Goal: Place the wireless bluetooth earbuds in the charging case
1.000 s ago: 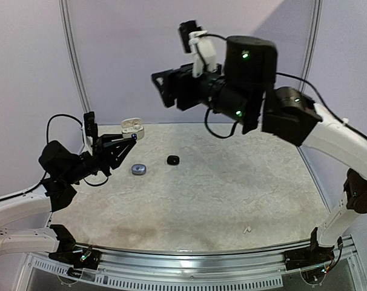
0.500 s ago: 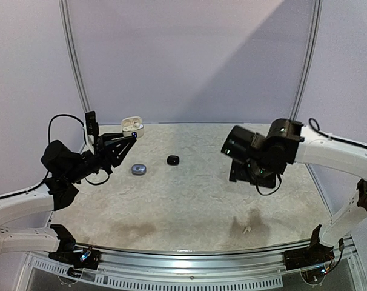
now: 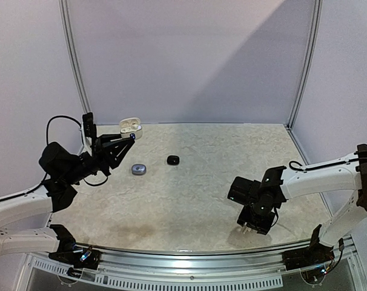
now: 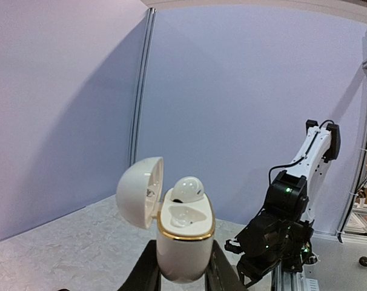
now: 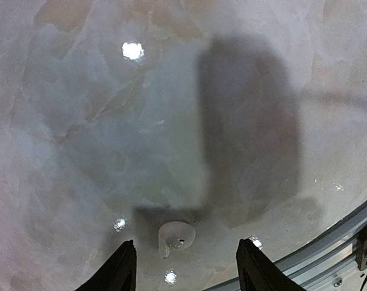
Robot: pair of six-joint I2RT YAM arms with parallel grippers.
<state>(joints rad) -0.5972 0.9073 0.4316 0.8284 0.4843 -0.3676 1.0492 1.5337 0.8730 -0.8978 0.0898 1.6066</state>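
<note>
– Small white plastic earbud (image 5: pixel 175 234) first: where is it?
– Lying loose on the marbled beige tabletop (image 3: pixel 195 200), near the front edge on the right side. The right gripper (image 5: pixel 185 245) hangs straight over it. Its two black fingers (image 5: pixel 122 267) are spread apart with the bud between them, and neither touches it as far as I can see.
– Why that pose?
– I'd judge it is lined up to close on the bud and lift it. The bud is tiny against those fingers, so the straddle has to be centred.
– And where should it go?
– Into the white glossy charging case (image 4: pixel 182 242). The left gripper (image 4: pixel 185 273) clamps it by its lower body, up off the table at the far left. The case is upright, with its hinged lid (image 4: pixel 140 193) swung open and its mouth up. I take it as a steady target for the other arm.
– Is there room?
– The left wrist view shows a second white earbud (image 4: pixel 188 188) in, or perched on, the rear socket, and the nearer socket (image 4: pixel 182 217) is empty. From above the case is too small to read that.
– What does the top view add?
– The wide gap between the two arms, plus a grey-blue round case (image 3: pixel 138 169) and a small black case (image 3: pixel 172 160) resting on the table. There the loose bud is just visible at the right gripper's fingertips, but the right wrist view shows it better.
</note>
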